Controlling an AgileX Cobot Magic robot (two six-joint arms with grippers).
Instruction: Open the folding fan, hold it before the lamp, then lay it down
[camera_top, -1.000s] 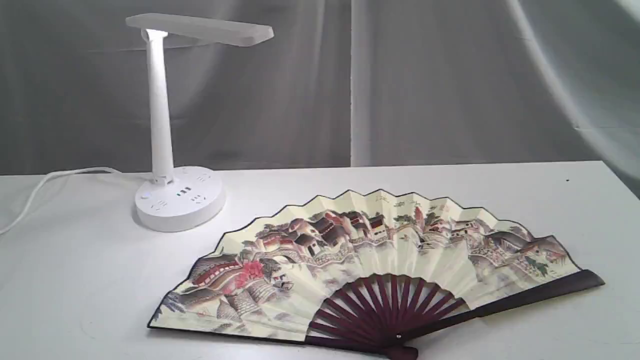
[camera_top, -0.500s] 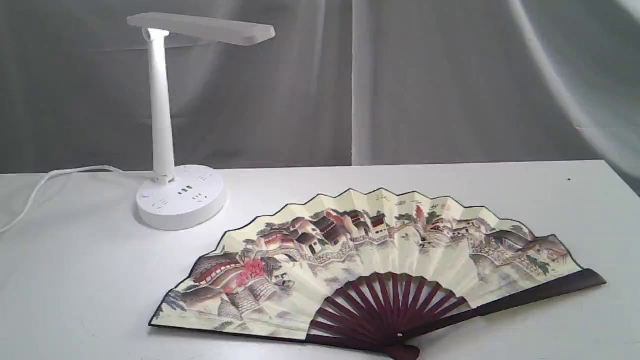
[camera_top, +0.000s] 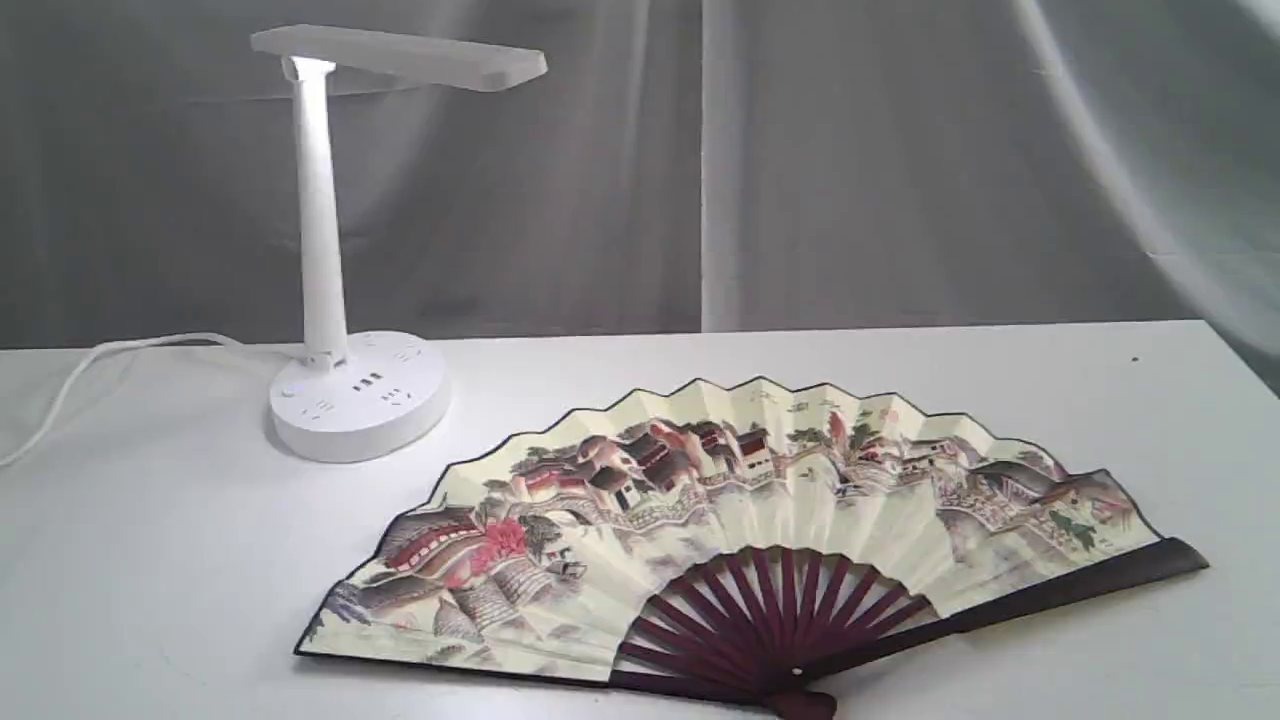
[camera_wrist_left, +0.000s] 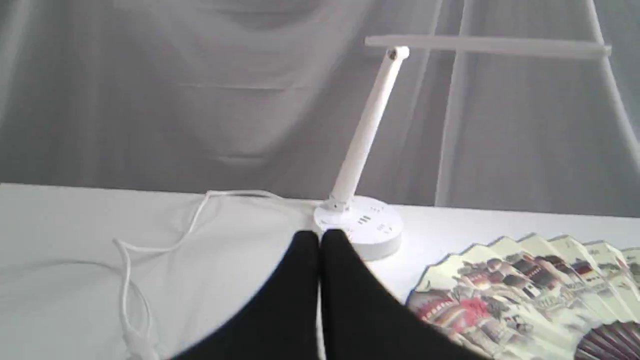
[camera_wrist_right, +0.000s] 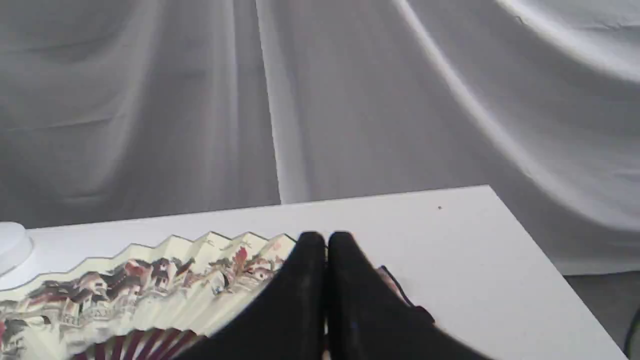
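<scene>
- Folding fan (camera_top: 800, 505): spread fully open, lying flat on the table (camera_top: 150, 580).
- Lamp (camera_top: 322, 250): upright, at ten o'clock from the fan, apart.
- Left gripper (camera_wrist_left: 319, 239), right gripper (camera_wrist_right: 326, 239): jaws together, empty.

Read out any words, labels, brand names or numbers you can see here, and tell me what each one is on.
Nothing here is legible.
On the folding fan: small dark brush marks near the leaf's top edge, possibly writing, too small and blurred to read.
On the lamp: no brand or label readable; its base shows only sockets and tiny dark marks.
</scene>
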